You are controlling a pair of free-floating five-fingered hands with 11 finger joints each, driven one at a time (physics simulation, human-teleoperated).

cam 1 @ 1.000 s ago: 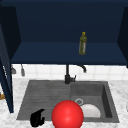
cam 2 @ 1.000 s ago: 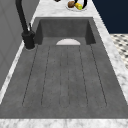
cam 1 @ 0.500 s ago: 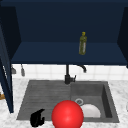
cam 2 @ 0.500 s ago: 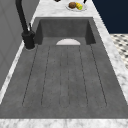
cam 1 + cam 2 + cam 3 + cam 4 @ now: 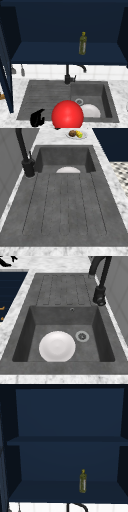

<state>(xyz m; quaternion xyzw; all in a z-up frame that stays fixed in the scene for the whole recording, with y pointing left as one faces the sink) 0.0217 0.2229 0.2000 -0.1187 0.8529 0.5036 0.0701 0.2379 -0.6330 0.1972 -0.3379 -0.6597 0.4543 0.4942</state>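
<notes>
Grey sink [image 5: 30, 318] holds white plate [image 5: 57, 346]; cabinet shelf [image 5: 50, 491] bears bottle [image 5: 83, 484].

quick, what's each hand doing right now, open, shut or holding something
Left hand: fingers curled, holding nothing, at the front edge of the sink beside the red ball.
Right hand: cannot be told.

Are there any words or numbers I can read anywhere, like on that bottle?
No text can be read anywhere.
The yellow-green bottle on the cabinet shelf: its label is too blurred to read.
The white plate in the sink: plain, no writing.
</notes>
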